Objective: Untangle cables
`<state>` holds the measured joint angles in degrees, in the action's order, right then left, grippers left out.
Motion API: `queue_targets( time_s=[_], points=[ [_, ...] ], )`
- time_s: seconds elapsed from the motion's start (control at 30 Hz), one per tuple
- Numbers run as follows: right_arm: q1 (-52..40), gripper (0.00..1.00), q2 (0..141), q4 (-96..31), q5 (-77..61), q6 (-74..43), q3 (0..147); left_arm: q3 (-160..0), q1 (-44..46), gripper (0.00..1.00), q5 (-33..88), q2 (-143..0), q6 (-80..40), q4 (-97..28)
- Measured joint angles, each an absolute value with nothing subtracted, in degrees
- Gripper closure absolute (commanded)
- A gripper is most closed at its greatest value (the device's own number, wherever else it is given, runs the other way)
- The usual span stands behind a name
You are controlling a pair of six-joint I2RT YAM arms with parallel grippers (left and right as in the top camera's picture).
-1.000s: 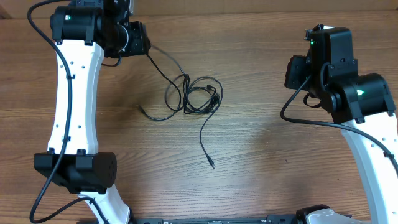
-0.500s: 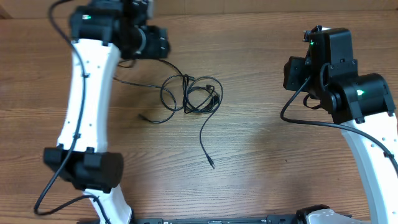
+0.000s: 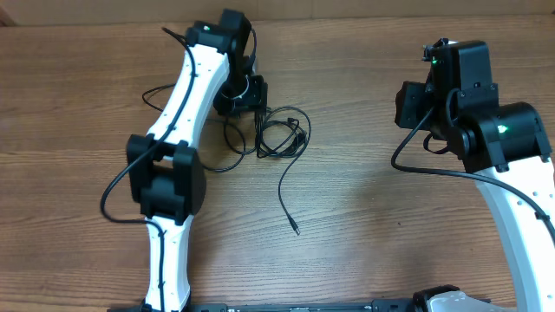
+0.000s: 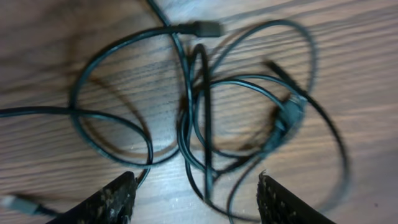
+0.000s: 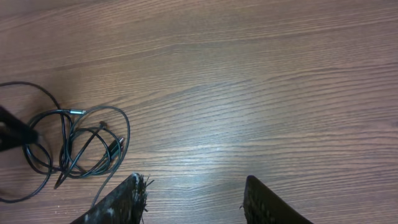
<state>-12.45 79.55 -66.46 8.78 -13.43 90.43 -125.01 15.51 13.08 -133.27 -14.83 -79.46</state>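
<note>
- Your cables (image 3: 279, 134) lie in a loose tangle on the table (image 3: 364, 217), a little left of centre. Several loops overlap there, and one long strand trails toward the near edge and ends in a plug (image 3: 296, 230).
- Your left gripper (image 4: 196, 178) hangs right over that tangle with its jaws spread and nothing clamped. The wrist view looks straight down on the crossing loops, which I take to be a line-up for a pick, not a hold.
- The two fingers (image 4: 118, 199) sit on either side of the place where several strands run close together (image 4: 202, 137). Closing there would likely catch more than one cord, so aim for a single outer loop if you want to pull one free.
- A second plug (image 4: 208, 28) lies at the far side of the tangle in the left wrist view. A loose end like that is the easier thing to lead out.
- Your right gripper (image 5: 193, 183) is parked well apart from the cables, over bare wood, with its jaws open and empty. From there it leaves the left arm room, yet the tangle sits at the left of its view, so it could pin the bundle.
- No cord looks separated yet, so I judge the untangling barely started.
</note>
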Motion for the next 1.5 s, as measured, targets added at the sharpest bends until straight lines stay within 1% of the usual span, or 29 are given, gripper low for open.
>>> queue_targets(
  time_s=[0.2,0.23,0.37,0.43,0.5,0.63,0.77,0.87,0.9,0.97,1.1,1.2,1.43,1.5],
  points=[
    [-12.4,0.51,79.5,-66.5,8.8,-13.4,90.4,-124.9,17.4,0.45,13.1,-138.7,-15.8,-77.9],
    [-12.4,0.5,79.5,-66.5,8.8,-13.4,90.4,-124.9,17.8,0.5,13.1,-139.3,-16.0,-77.5],
    [-12.4,0.5,79.5,-66.5,8.8,-13.4,90.4,-124.9,19.0,0.55,13.0,-141.8,-16.2,-76.2],
    [-12.4,0.5,79.5,-66.7,8.8,-13.4,90.4,-124.9,19.2,0.78,11.8,-142.1,-16.3,-76.2],
    [-12.4,0.5,79.5,-66.7,8.8,-13.4,90.4,-124.9,19.1,0.96,10.8,-142.1,-16.5,-76.2],
    [-12.4,0.5,79.5,-66.7,8.8,-13.5,90.4,-125.0,19.1,0.96,9.5,-142.2,-16.5,-77.1],
    [-12.4,0.5,79.5,-66.8,8.8,-13.5,90.4,-127.3,19.0,0.96,9.4,-142.3,-16.4,-81.3],
    [-12.4,0.5,79.5,-66.8,8.8,-13.4,90.4,-133.4,19.0,0.96,10.2,-142.6,-15.7,-85.0],
    [-12.4,0.48,79.5,-66.8,8.8,-13.4,90.4,-135.7,19.0,0.96,10.7,-142.6,-15.4,-86.1],
    [-12.4,0.46,79.5,-66.8,8.8,-13.4,90.4,-141.5,19.0,0.96,12.5,-142.6,-14.5,-88.5],
    [-12.4,0.45,79.5,-66.7,6.9,-13.3,90.4,-152.5,19.0,0.96,18.7,-142.3,-12.5,-91.4],
    [-12.4,0.45,79.7,-65.7,2.1,-12.3,90.4,-158.7,19.0,0.96,23.4,-140.7,-11.6,-92.5],
    [-12.5,0.44,83.6,-63.8,-14.6,-8.7,90.7,-169.3,19.0,0.96,34.4,-136.2,-9.1,-92.2],
    [-12.5,0.42,85.7,-63.7,-18.9,-8.1,90.7,-172.1,19.0,0.96,36.2,-134.3,-8.8,-91.5]
  ],
)
